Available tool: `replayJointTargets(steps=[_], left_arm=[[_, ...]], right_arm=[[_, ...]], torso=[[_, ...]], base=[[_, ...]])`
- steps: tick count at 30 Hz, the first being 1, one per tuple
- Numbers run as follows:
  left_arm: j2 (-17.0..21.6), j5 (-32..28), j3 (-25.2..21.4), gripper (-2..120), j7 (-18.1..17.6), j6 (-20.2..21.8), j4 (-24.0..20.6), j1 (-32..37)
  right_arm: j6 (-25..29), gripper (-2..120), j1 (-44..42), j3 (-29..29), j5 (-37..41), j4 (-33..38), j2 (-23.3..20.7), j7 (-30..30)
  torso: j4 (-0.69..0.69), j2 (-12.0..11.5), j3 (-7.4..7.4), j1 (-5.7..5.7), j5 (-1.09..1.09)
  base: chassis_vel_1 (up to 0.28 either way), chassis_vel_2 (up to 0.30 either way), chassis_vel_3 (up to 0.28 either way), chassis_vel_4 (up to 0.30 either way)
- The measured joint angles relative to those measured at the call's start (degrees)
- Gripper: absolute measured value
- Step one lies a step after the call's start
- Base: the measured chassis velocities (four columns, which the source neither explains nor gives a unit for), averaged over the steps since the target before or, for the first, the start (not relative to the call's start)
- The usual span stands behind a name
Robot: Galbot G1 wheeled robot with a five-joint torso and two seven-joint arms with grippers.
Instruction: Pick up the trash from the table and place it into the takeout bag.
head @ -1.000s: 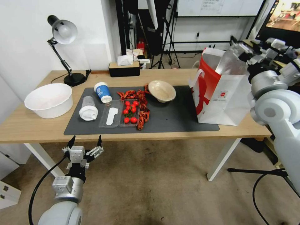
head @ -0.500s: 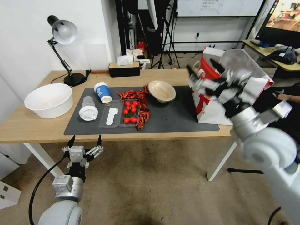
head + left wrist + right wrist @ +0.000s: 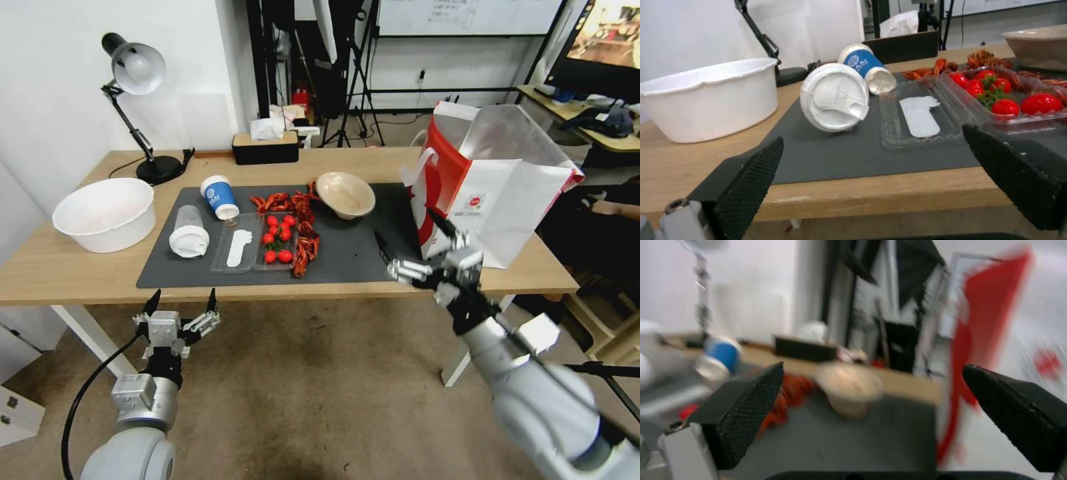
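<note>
Head view: right pincer (image 3: 407,241) gapes beside glossy foil-lined takeout bag (image 3: 493,200)

The right gripper (image 3: 408,232), jaws spread and empty, has swung from above the takeout bag (image 3: 497,200) down and toward the robot, now hanging over the near table (image 3: 80,277) edge just left of the bag's front corner.

Mat (image 3: 360,257) on table (image 3: 67,273) – cups (image 3: 189,231) left (toppled), bowl (image 3: 345,194) centre, takeout bag (image 3: 490,200) right
</note>
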Motion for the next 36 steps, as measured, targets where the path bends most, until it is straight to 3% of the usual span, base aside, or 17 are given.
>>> replayJointTargets(steps=[2,10,22,29,31,34,36], left_arm=[[0.0,-0.1,0.0,100,0.0,0.0,0.0,0.0],[0.3,-0.5,0.0,100,0.0,-0.2,0.0,-0.2],[0.3,-0.5,0.0,100,0.0,-0.3,0.4,-0.3],[0.2,-0.5,0.0,100,0.0,-0.4,0.6,-0.4],[0.2,-0.5,0.0,100,0.0,-0.4,0.6,-0.4],[0.1,-0.3,0.0,100,0.0,-0.4,0.7,-0.3],[0.1,-0.2,0.0,100,0.0,-0.4,0.7,-0.3]], right_arm=[[1.9,100,-4.4,-1.0,-4.2,-2.0,2.6,5.0],[8.0,100,-10.0,-3.8,-8.9,-8.9,7.1,11.5],[8.0,100,-8.8,-5.4,-8.1,-10.2,7.3,12.0],[3.0,100,-2.3,-8.1,-2.0,-9.4,7.0,14.5],[1.7,100,0.4,-8.7,1.1,-9.7,6.9,15.0],[-2.5,98,8.2,-11.3,11.6,-11.9,6.9,17.0],[-2.7,98,8.6,-11.4,12.1,-12.0,6.9,17.1]], torso=[[0.0,0.0,0.0,0.0,0.0],[0.01,0.0,0.0,0.01,0.01],[0.01,0.0,0.01,0.01,0.0],[0.0,0.0,0.01,0.01,0.0],[0.02,0.0,0.01,0.01,0.01],[0.02,0.0,0.01,0.01,0.0],[0.02,0.0,0.01,0.01,0.0]], base=[[0.0,0.0,0.0,0.0],[0.0,0.0,0.0,0.0],[0.0,0.0,0.0,0.0],[0.0,0.0,0.0,0.0],[0.0,0.0,0.0,0.0],[0.0,0.0,0.0,0.0],[0.0,0.0,0.0,0.0]])
